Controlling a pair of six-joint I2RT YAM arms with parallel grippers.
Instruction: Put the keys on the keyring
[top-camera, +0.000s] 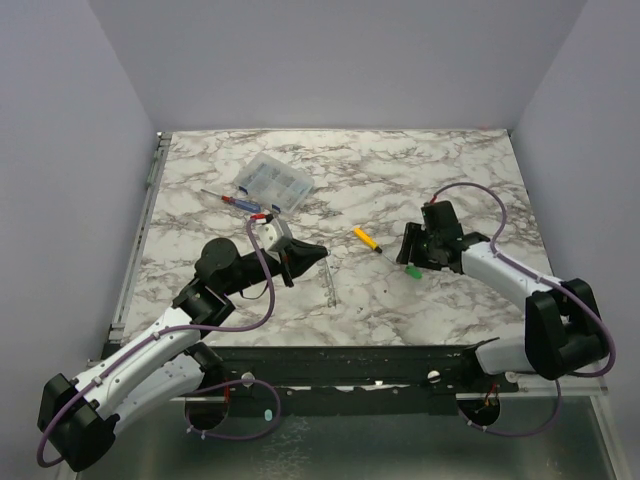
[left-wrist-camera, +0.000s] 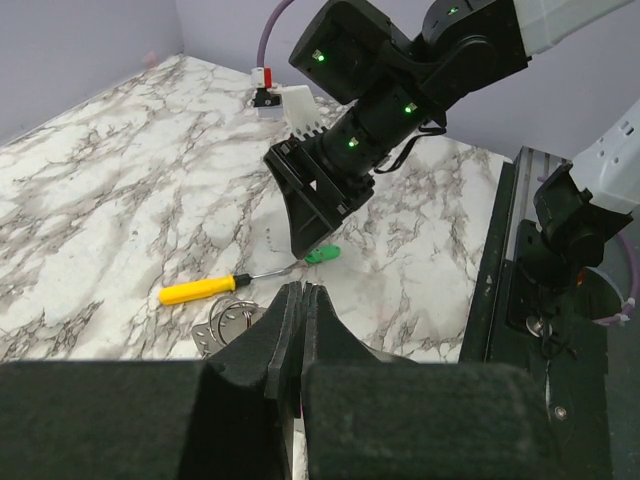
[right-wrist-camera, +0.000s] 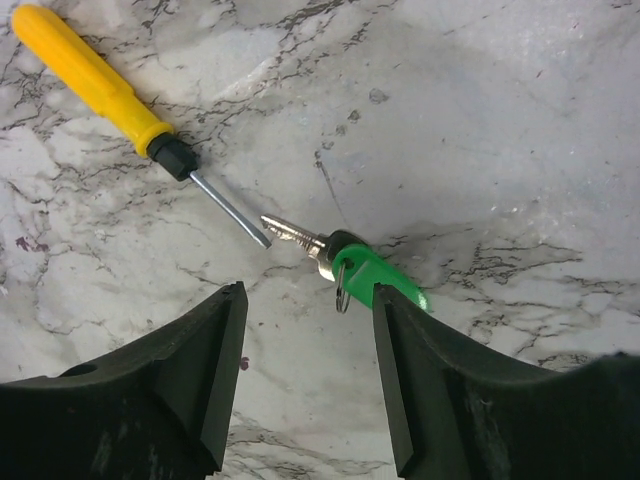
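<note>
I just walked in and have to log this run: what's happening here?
The right tool stands open over the green-headed key, which lies loose on the marble table by the tip of the yellow screwdriver. The left tool is shut, high over the table; whether it grips anything is unclear.

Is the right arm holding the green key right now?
No, the green key lies on the marble table, and the right jaws stand open.

We can read no text in any of these views. We make out no label, brand, number or sign.
</note>
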